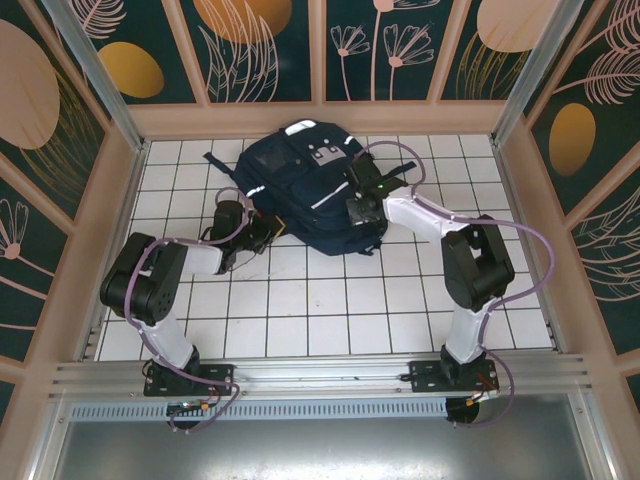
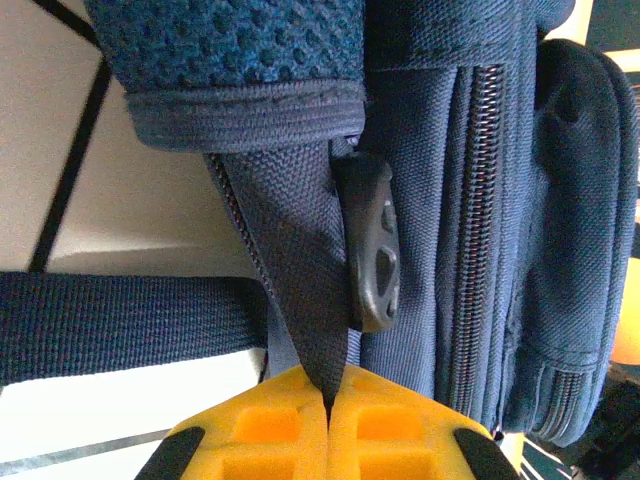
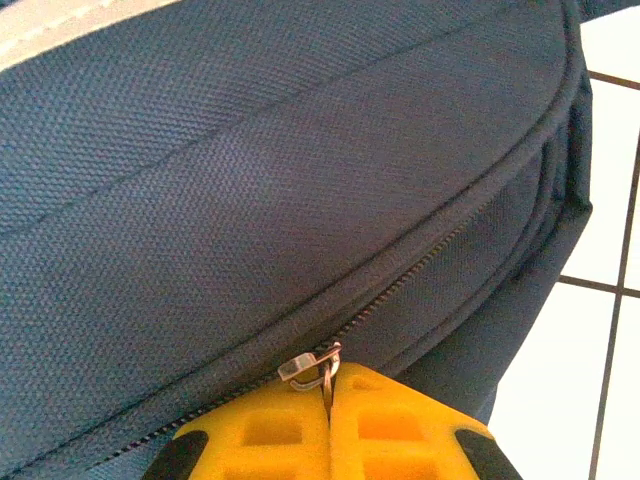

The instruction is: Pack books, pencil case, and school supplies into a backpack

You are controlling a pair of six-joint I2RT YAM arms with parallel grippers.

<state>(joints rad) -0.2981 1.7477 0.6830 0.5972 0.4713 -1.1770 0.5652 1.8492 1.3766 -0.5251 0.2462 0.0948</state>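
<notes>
1. Position: large navy-blue fabric backpack (image 1: 310, 195) lies far-centre between your arms.
2. Left gripper (image 2: 328, 400) clamps its navy woven strap (image 2: 300, 300).
3. Right gripper (image 3: 328, 395) clamps small metal zipper pull (image 3: 312, 366); zipper track (image 3: 430, 260) runs away rightward from it.

On my left wrist camera the backpack (image 2: 500, 150) reads as coarse woven navy cloth, matt. At twelve o'clock its padding (image 2: 230, 50) is open-holed mesh, rougher still. The strap (image 2: 300, 290) is tight ribbed webbing, and the buckle (image 2: 375, 240) beside it looks like dull grey plastic, smooth. The left tool (image 2: 329, 390) has matt yellow moulded pads, and so does the right tool (image 3: 328, 390). At six o'clock on my right wrist camera the zipper pull (image 3: 312, 365) is shiny metal. The worktop (image 1: 300, 310) is smooth white tile.
</notes>
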